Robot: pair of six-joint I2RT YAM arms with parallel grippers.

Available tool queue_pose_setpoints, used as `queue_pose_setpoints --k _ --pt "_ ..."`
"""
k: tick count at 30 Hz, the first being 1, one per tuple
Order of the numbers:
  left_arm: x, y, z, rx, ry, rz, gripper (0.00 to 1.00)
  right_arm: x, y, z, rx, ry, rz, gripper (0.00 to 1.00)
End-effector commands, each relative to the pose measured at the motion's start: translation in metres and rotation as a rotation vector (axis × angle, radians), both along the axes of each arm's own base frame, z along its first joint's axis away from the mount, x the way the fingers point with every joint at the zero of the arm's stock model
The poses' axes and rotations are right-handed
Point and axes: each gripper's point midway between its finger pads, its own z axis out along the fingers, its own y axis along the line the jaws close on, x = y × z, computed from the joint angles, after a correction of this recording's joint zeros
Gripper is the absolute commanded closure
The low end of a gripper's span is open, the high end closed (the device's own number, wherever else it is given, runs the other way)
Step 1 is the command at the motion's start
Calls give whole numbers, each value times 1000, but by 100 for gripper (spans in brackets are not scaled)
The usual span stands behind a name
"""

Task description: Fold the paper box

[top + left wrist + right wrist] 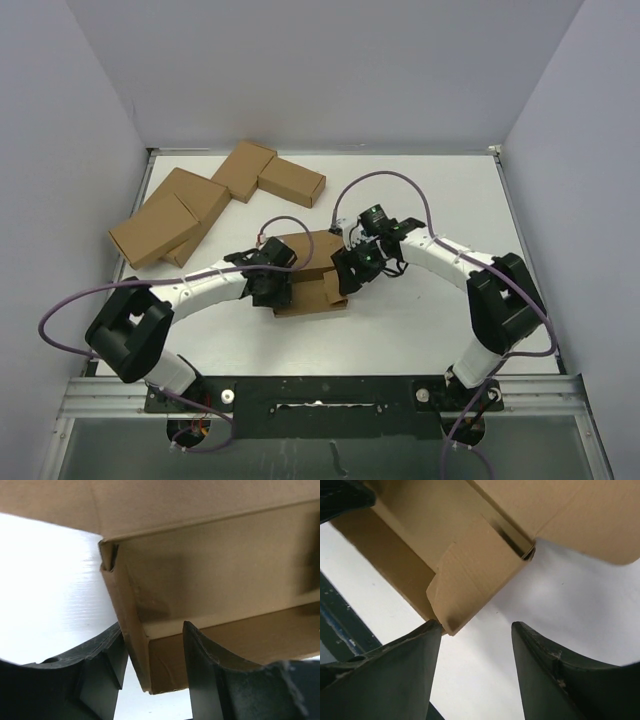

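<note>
Top view, paper box [315,250]: lies mid-table [420,200], partly folded, between the two arms and partly covered by them.
Top view, left gripper [272,290]: over the box's left end.
Top view, right gripper [350,270]: over the box's right end, close to the left gripper.
Top view, cartons [200,205]: four brown ones grouped at the far left, well apart from the box.
Left wrist view, paper box [210,565]: fills the upper frame, with an upright side wall and an open interior.
Left wrist view, left gripper [152,630]: jaws moderately apart and straddling the wall's end edge. One finger [100,670] is outside it and the other is inside the box. A sliver of table [50,580] shows between the outer finger and the wall, so nothing is clamped.
Right wrist view, paper box [470,565]: a rounded flap hangs toward the fingers.
Right wrist view, right gripper [477,625]: jaws apart and holding nothing. The flap's corner sits just at the tip of the finger [405,665] on the picture's left. The other finger is apart from the flap, with bare table [560,595] in the gap.
</note>
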Motion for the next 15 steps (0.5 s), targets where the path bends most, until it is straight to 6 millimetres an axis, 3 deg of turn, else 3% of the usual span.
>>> queue_pose_setpoints --k 1,8,15 --pt "9 -33 28 -184 -91 -2 56 13 -6 -4 -126 -59 -87 42" --pt "4 -47 29 -243 -90 -18 55 35 -5 -15 -176 -128 -117 44" --pt "6 -54 27 -255 -87 -27 55 52 4 -14 -174 -176 -113 46"
